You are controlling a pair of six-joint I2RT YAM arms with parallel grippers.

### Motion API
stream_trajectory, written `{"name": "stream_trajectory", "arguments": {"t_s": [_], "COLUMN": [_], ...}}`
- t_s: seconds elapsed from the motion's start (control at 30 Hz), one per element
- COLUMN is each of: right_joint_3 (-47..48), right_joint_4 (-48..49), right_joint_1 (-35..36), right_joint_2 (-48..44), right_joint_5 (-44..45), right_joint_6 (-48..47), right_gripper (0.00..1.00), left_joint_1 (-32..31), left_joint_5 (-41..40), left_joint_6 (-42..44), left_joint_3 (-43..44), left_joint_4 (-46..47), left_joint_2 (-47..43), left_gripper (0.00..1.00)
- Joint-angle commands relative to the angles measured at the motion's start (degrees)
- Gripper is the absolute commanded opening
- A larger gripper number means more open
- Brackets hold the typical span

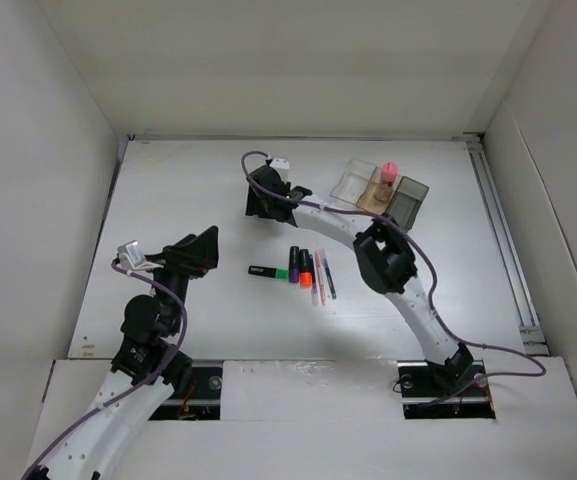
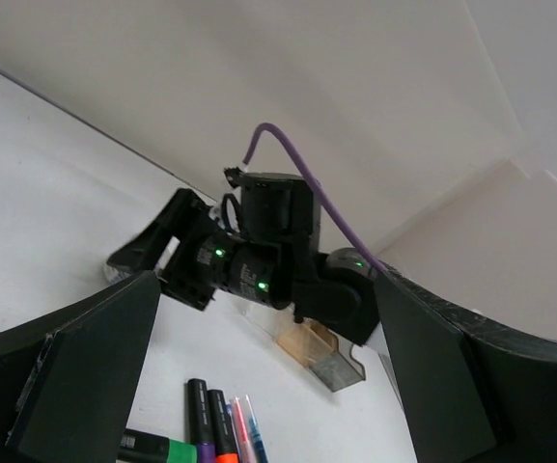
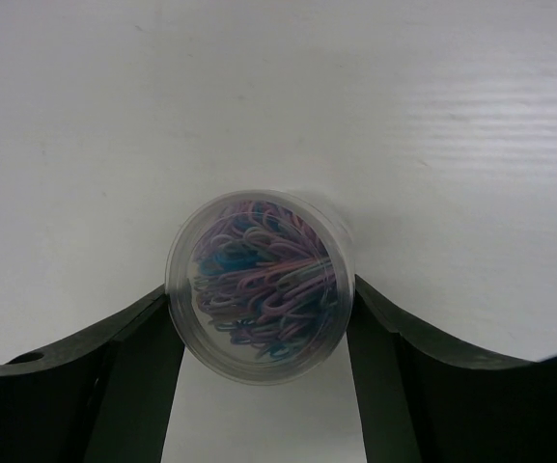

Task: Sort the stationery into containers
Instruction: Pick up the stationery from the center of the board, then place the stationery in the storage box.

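Observation:
My right gripper [image 1: 264, 196] is at the table's far middle, left of the boxes. In the right wrist view its fingers [image 3: 148, 338] press both sides of a small round clear jar [image 3: 259, 285] full of coloured paper clips; the jar is hidden in the top view. A green-ended marker [image 1: 268, 271], a purple one [image 1: 294, 265], an orange one [image 1: 307, 268], a pink pen [image 1: 318, 277] and a blue pen [image 1: 329, 276] lie mid-table. The pink-capped bottle [image 1: 388, 176] stands in the tan box [image 1: 376, 192], between the clear box [image 1: 351, 181] and the dark box [image 1: 410, 198]. My left gripper [image 1: 206, 246] is open and empty, left of the markers.
White walls close in the table on the left, back and right. A metal rail [image 1: 503, 240] runs along the right edge. The left wrist view shows the markers [image 2: 206, 424], the boxes [image 2: 324, 353] and the right arm's wrist [image 2: 259, 260] beyond.

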Motion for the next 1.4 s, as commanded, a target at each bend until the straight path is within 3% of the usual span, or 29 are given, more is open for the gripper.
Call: {"name": "stream_trajectory", "arguments": {"t_s": [0.0,0.23,0.37,0.53,0.9,1.37], "right_joint_3": [-8.1,-34.3,-50.8,-59.7,-57.8,-55.0], "right_joint_4": [9.1,13.5,13.5,14.8,14.8,16.0], "right_joint_1": [-0.1,-1.8,-10.5,-19.3,-27.9,-27.9], "right_joint_2": [-13.5,-39.9,-54.6,-62.5,-54.8,-48.4], "right_joint_5": [4.5,14.6,14.1,9.6,1.7,1.6], "right_joint_6": [1.7,2.7,7.8,9.0,7.9,7.3], "right_gripper": [0.37,0.37,0.37,0.40,0.42,0.50], "left_joint_1": [0.2,0.2,0.2,0.2,0.2,0.2], "left_joint_5": [1.2,5.7,10.1,13.3,16.1,16.4], "left_joint_6": [0.2,0.2,0.9,0.9,0.9,1.5], "left_joint_3": [-0.5,-0.5,0.4,1.7,2.3,3.1], "left_joint_4": [3.9,6.4,8.9,10.2,12.4,12.0], "left_joint_2": [1.1,4.8,9.3,15.0,18.9,20.8], "left_gripper": [0.92,0.92,0.90,0.90,0.90,0.90]}}
